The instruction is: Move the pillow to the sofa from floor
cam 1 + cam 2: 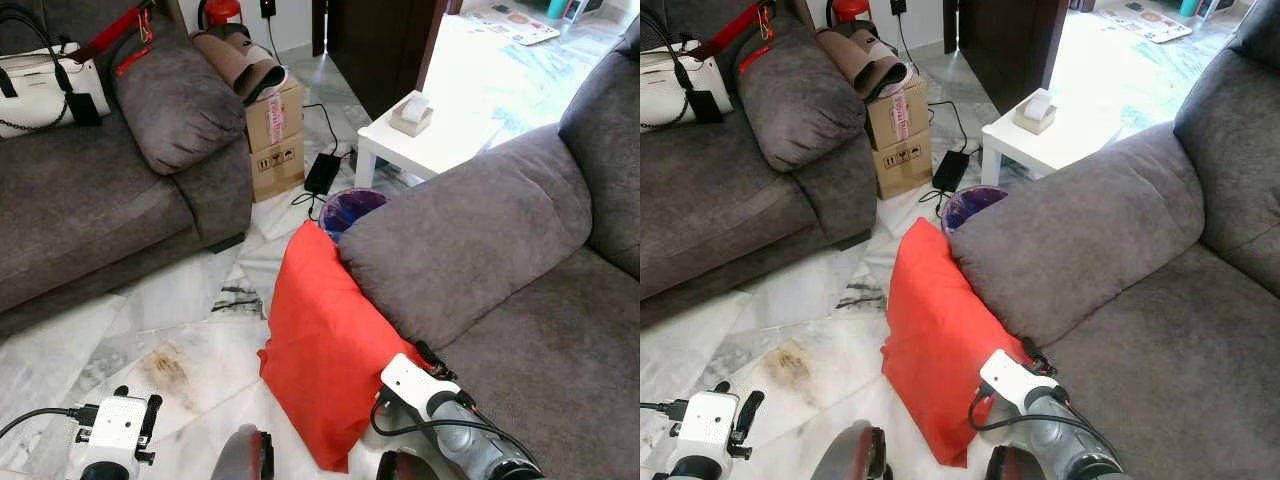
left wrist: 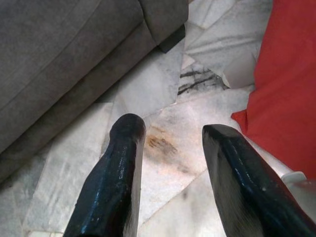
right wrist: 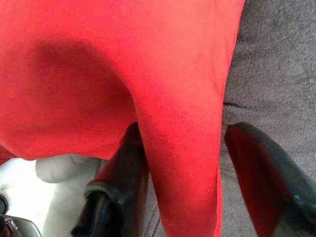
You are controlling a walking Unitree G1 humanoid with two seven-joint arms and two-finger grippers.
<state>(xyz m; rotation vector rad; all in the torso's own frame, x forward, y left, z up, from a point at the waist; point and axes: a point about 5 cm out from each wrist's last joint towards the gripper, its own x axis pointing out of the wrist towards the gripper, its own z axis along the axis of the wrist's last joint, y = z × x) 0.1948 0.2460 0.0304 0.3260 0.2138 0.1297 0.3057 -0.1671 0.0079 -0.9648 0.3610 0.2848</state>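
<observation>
Your right gripper (image 3: 185, 163) straddles an edge of the red fabric pillow (image 1: 320, 340) leaning against the grey sofa (image 1: 480, 240), fingers spread; your left gripper (image 2: 170, 143) hangs open above marble floor (image 1: 190, 310).

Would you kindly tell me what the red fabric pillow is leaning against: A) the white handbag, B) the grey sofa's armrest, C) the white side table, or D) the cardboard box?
B: the red fabric pillow stands on the marble floor, propped against the grey sofa's armrest, with the right gripper straddling its edge.

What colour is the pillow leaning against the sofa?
Red: the pillow is plain red, clearest in the left eye view.
</observation>
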